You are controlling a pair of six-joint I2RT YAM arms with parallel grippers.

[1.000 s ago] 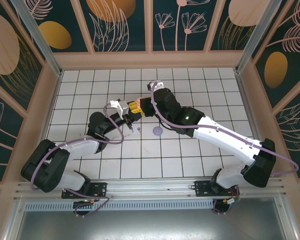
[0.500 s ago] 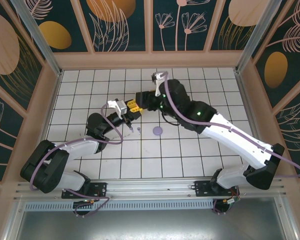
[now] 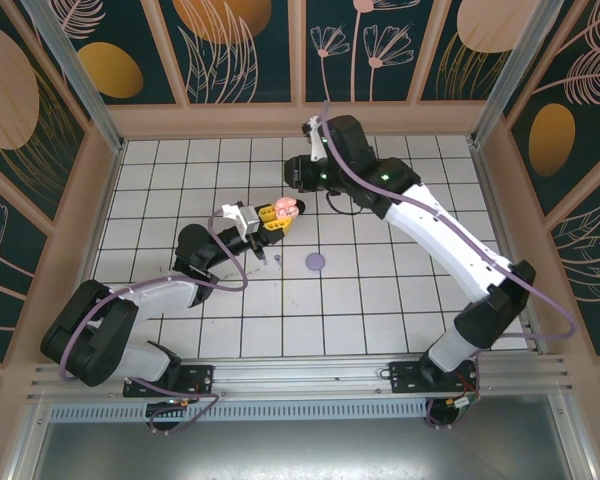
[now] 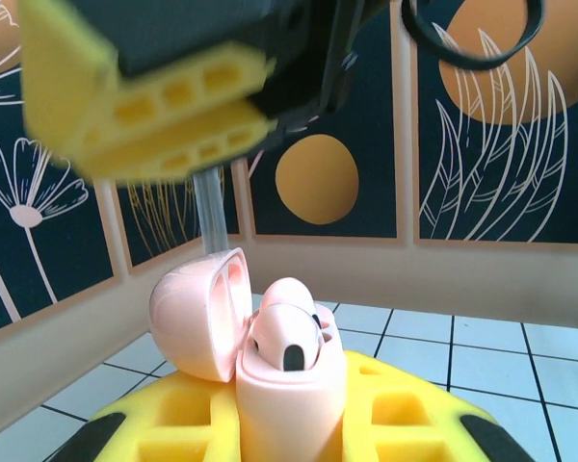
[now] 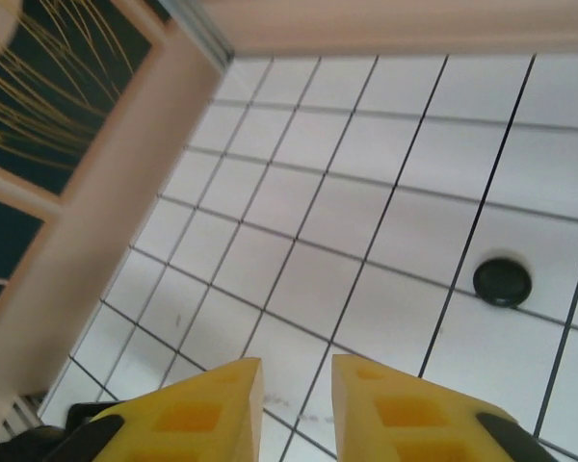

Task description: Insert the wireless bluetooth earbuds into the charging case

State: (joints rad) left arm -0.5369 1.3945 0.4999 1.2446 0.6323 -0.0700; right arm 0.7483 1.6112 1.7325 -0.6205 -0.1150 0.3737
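A pink charging case (image 4: 289,390) stands upright between the yellow fingers of my left gripper (image 4: 289,428), which is shut on it. Its lid (image 4: 195,313) is swung open to the left. Two pink earbuds (image 4: 287,337) sit in its wells. From above, the case (image 3: 287,208) is held over the tiles at centre, in my left gripper (image 3: 271,216). My right gripper (image 5: 296,404) is open with nothing between its yellow fingers (image 4: 144,106), and it hangs just above and behind the case (image 3: 298,182). Two tiny lilac earbuds (image 3: 270,259) lie on the floor.
A lilac round disc (image 3: 316,262) lies on the tiles right of the lilac earbuds. A small black round object (image 5: 502,281) sits on the floor ahead of my right gripper. The wooden wall base (image 5: 106,221) runs along the left.
My right gripper has lifted off the pink case and drawn back toward the rear wall. The left gripper has kept hold of the case.
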